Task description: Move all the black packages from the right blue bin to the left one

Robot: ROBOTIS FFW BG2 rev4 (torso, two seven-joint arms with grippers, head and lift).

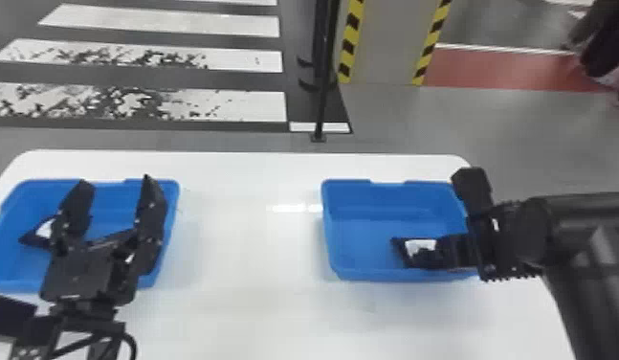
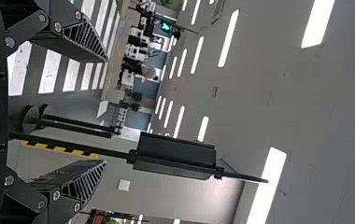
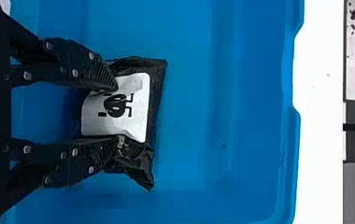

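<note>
head view looks down from above, right wrist view closely into their shared right bin, left outward to ceiling.

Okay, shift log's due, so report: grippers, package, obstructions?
Left gripper open, above left bin. Right gripper at black package, right bin. No obstruction seen around package.

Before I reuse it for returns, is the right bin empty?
Not empty: a black package is in the right bin, with the right gripper at it.
</note>
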